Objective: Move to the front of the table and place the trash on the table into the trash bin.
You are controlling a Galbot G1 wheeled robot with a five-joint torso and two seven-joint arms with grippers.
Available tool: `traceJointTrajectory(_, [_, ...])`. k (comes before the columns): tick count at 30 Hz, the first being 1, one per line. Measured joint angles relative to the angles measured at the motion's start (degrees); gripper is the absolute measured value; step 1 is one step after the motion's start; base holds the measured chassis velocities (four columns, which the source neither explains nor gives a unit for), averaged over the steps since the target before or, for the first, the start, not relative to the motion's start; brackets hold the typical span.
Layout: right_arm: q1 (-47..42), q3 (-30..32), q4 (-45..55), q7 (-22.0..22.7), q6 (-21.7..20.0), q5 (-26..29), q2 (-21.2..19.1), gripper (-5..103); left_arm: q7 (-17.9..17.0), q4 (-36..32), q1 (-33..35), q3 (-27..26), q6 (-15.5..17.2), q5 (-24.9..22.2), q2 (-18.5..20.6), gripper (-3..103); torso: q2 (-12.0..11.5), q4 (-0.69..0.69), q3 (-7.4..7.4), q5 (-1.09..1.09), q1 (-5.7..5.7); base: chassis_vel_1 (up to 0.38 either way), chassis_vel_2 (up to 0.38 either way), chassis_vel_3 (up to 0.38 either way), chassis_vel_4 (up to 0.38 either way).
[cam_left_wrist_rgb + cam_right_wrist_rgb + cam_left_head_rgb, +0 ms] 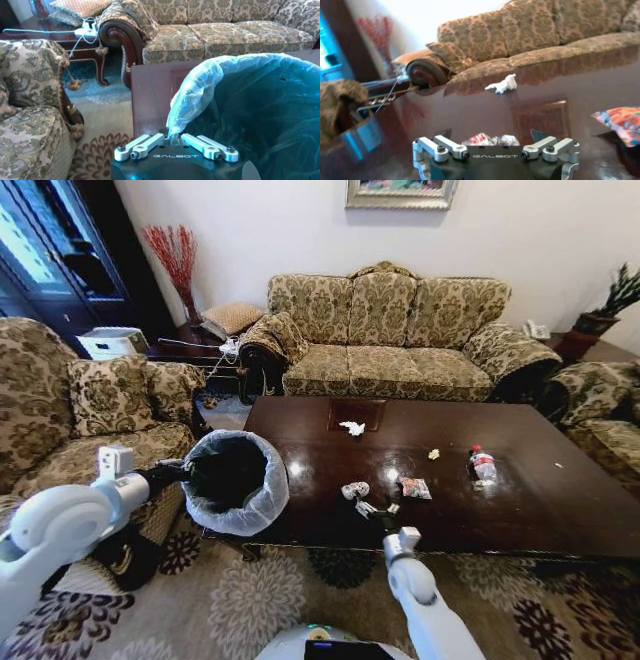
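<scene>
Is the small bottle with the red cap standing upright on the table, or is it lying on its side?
Lying on its side. In the head view the bottle rests lengthwise on the table, its red cap pointing toward the sofa.

Dark table (560,490): tissue (352,428), wrappers (414,488), bottle (483,465).

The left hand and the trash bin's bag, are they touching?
Touching. The left wrist view shows the left hand shut on the translucent bag folded over the trash bin's rim.
</scene>
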Motion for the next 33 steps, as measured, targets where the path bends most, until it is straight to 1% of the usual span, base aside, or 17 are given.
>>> traceJointTrajectory(1, [0.51,0.12,-0.26,0.68,-0.52,1.26,0.33,100,0.00,-0.01,0.02,0.03,0.00,0.01,0.04,0,0.00,0.01,0.00,0.01,0.00,0.000,0.000,0.000,0.000])
traceJointTrajectory(2, [0.51,0.12,-0.26,0.68,-0.52,1.26,0.33,100,0.00,-0.01,0.02,0.03,0.00,0.01,0.04,0,0.00,0.01,0.00,0.01,0.00,0.000,0.000,0.000,0.000])
traceJointTrajectory(4, [1.65,0.42,-0.48,3.07,-2.46,5.49,0.69,100,0.12,0.02,0.05,0.32,0.00,0.30,0.19,0,0.00,0.01,0.00,0.03,-0.01,0.000,0.000,0.000,0.000])
traceJointTrajectory(6, [2.31,0.53,-0.88,4.43,-4.09,7.34,0.79,100,0.26,0.09,-0.19,0.91,-0.01,0.54,0.37,0,0.00,-0.01,0.00,0.05,-0.01,0.000,0.000,0.000,0.000])
traceJointTrajectory(10, [2.93,0.52,-1.55,5.17,-5.57,8.48,1.08,100,0.35,0.10,-0.36,1.37,-0.13,0.75,0.60,0,0.00,-0.02,0.00,0.05,0.00,0.000,0.000,0.000,0.000])
traceJointTrajectory(14, [4.26,0.51,-1.77,5.92,-8.39,13.59,1.90,100,0.59,0.15,-0.31,1.48,-0.27,0.88,0.72,0,0.00,-0.01,0.00,0.04,-0.01,0.000,0.000,0.000,0.000])
traceJointTrajectory(19, [4.95,0.44,-1.86,5.55,-9.53,15.82,1.96,102,0.72,0.16,-0.27,1.56,-0.38,0.99,0.71,0,0.00,-0.01,-0.01,0.04,-0.01,0.000,0.000,0.000,0.000])
traceJointTrajectory(21, [5.33,0.39,-2.30,5.36,-9.75,15.72,2.01,95,0.78,0.15,-0.27,1.60,-0.43,1.05,0.67,0,0.00,-0.01,0.00,0.04,-0.01,0.000,0.000,0.000,0.000])
traceJointTrajectory(23, [5.47,0.45,-2.47,5.36,-10.03,15.25,2.09,84,0.84,0.15,-0.23,1.60,-0.51,1.11,0.55,0,0.00,-0.01,0.00,0.04,-0.01,0.000,0.000,0.000,0.000])
traceJointTrajectory(25, [5.47,0.45,-2.47,5.37,-10.18,15.15,2.08,84,0.87,0.15,-0.21,1.60,-0.54,1.11,0.52,0,0.00,-0.01,0.00,0.04,-0.01,0.000,0.000,0.000,0.000])
traceJointTrajectory(26, [5.46,0.46,-2.47,5.40,-10.54,15.02,2.04,73,0.92,0.15,-0.18,1.60,-0.59,1.14,0.43,0,0.00,-0.01,0.00,0.04,-0.01,0.000,0.000,0.000,0.000])
traceJointTrajectory(28, [5.45,0.47,-2.47,5.42,-10.65,15.01,2.02,73,0.93,0.15,-0.18,1.60,-0.61,1.17,0.39,0,0.00,-0.01,-0.01,0.04,-0.01,0.000,0.000,0.000,0.000])
traceJointTrajectory(31, [5.45,0.51,-2.52,5.47,-10.96,15.05,1.97,56,0.95,0.10,-0.17,1.65,-0.67,1.23,0.31,0,0.00,-0.01,-0.01,0.03,-0.01,0.000,0.000,0.000,0.000])
traceJointTrajectory(33, [5.45,0.53,-2.54,5.48,-10.96,15.06,2.00,56,0.96,0.09,-0.16,1.65,-0.67,1.23,0.31,0,0.00,-0.02,-0.01,0.03,-0.01,0.000,0.000,0.000,0.000])
